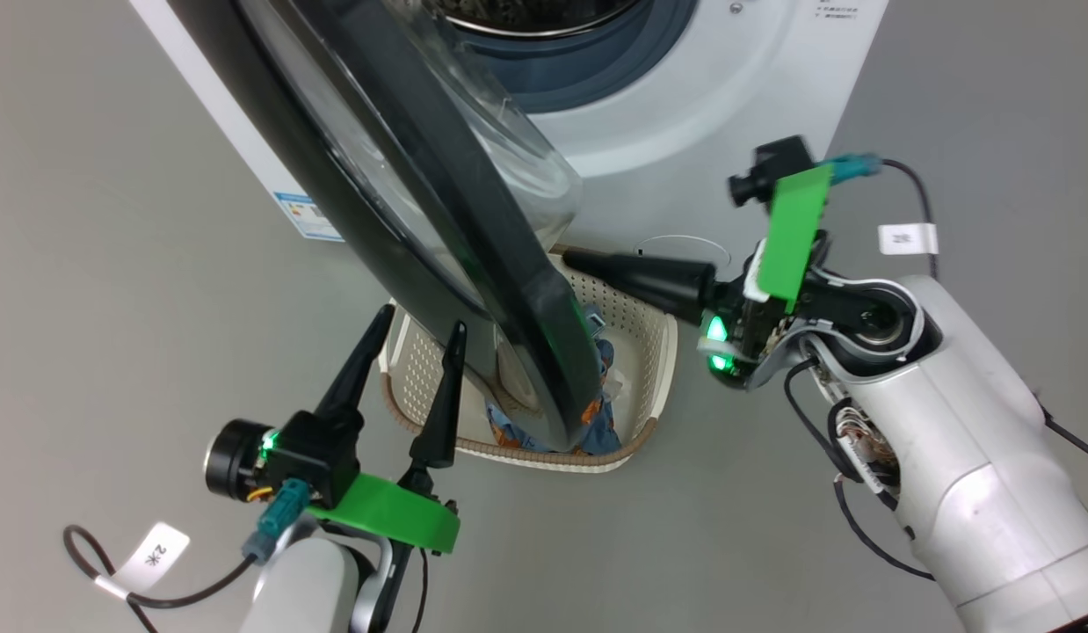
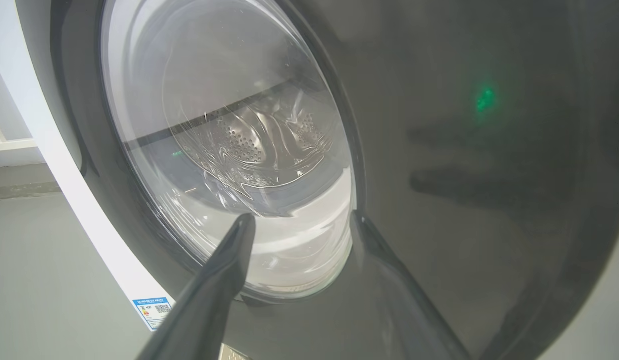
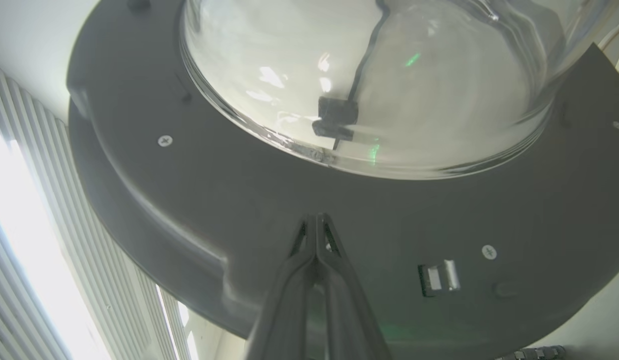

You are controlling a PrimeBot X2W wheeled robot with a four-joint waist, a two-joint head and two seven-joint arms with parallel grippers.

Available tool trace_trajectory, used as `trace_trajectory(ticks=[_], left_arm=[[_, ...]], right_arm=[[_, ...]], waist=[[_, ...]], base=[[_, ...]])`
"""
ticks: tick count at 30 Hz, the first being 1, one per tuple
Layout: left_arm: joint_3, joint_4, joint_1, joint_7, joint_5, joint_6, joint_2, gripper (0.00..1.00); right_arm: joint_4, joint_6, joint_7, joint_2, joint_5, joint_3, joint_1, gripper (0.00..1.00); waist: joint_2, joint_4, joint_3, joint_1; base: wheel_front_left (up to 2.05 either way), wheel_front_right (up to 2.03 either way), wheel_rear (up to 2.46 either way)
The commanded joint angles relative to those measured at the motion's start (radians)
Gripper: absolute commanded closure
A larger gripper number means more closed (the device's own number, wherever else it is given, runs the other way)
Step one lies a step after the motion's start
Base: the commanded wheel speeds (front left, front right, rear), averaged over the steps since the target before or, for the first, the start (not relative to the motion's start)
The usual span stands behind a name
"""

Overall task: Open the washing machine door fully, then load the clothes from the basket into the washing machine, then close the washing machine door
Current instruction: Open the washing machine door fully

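Door [image 1: 474, 220] open before the washer [image 1: 685, 114], overhanging the basket [image 1: 639, 323] in front of it; clothes [image 1: 607, 429] inside the basket.

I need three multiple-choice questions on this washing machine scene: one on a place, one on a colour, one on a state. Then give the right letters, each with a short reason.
1. Where is the basket?
A. on a table
B. on the floor, under the partly open washing machine door
C. inside the drum

2. What colour is the door's rim?
A. white
B. black
C. red

3. How is the right gripper?
A. wide open
B. shut on the basket's handle
C. shut, empty

1 B: the door hangs over it.
2 B: glossy black in the head view.
3 C: the right wrist view shows its fingers pressed together.
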Motion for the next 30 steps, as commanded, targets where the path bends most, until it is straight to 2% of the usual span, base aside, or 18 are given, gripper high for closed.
trace_trajectory(ticks=[1,4,5,6,7,9,17,20,22,27,30], left_arm=[[0.038,-0.014,-0.001,-0.006,0.010,-0.001,0.018,0.00],[0.045,-0.011,0.001,-0.006,0.013,-0.002,0.018,0.00],[0.047,-0.010,0.002,-0.006,0.013,-0.002,0.018,0.00],[0.050,-0.008,0.004,-0.006,0.014,-0.002,0.018,0.00],[0.053,-0.007,0.005,-0.006,0.015,-0.003,0.018,0.00],[0.059,-0.003,0.009,-0.006,0.017,-0.005,0.018,0.00],[0.091,0.012,0.029,-0.006,0.025,-0.017,0.018,0.00],[0.111,0.016,0.041,-0.006,0.030,-0.019,0.018,0.00],[0.117,0.018,0.046,-0.006,0.032,-0.021,0.018,0.00],[0.147,0.024,0.071,-0.006,0.045,-0.033,0.019,0.00],[0.160,0.025,0.083,-0.006,0.052,-0.041,0.020,0.00]], right_arm=[[-0.039,0.005,-0.038,0.012,-0.004,-0.011,0.018,1.00],[-0.094,0.005,-0.135,-0.009,-0.036,-0.042,0.040,1.00],[-0.119,0.005,-0.164,-0.017,-0.047,-0.053,0.054,0.88],[-0.147,0.005,-0.205,-0.031,-0.073,-0.063,0.067,0.55],[-0.172,0.005,-0.245,-0.046,-0.105,-0.069,0.082,0.00],[-0.225,0.005,-0.320,-0.060,-0.132,-0.098,0.125,0.00],[-0.383,0.005,-0.674,-0.152,-0.375,-0.186,0.324,0.00],[-0.392,0.005,-0.810,-0.183,-0.500,-0.206,0.399,0.00],[-0.389,0.005,-0.853,-0.192,-0.541,-0.214,0.424,0.00],[-0.365,0.005,-1.028,-0.238,-0.793,-0.255,0.527,0.00],[-0.357,0.005,-1.083,-0.231,-0.932,-0.303,0.580,0.00]], waist=[[0.0000,-0.007,-0.006,0.0000],[0.0000,-0.017,-0.013,0.0000],[0.0000,-0.020,-0.016,0.0000],[0.0000,-0.025,-0.019,0.0000],[0.0000,-0.030,-0.023,0.0000],[0.0000,-0.038,-0.032,0.0000],[0.0000,-0.073,-0.074,0.0000],[0.0000,-0.089,-0.095,0.0000],[0.0000,-0.095,-0.103,0.0000],[0.0000,-0.115,-0.131,0.0000],[0.0000,-0.125,-0.144,0.0000]], base=[[0.00,0.00,0.00],[0.00,0.00,0.00],[0.00,0.00,0.00],[0.00,0.00,0.00],[0.00,0.00,0.00],[0.00,0.00,0.00],[0.00,0.00,0.00],[0.00,0.00,0.00],[0.00,0.00,0.00],[0.00,0.00,0.00],[0.00,0.00,0.00]])
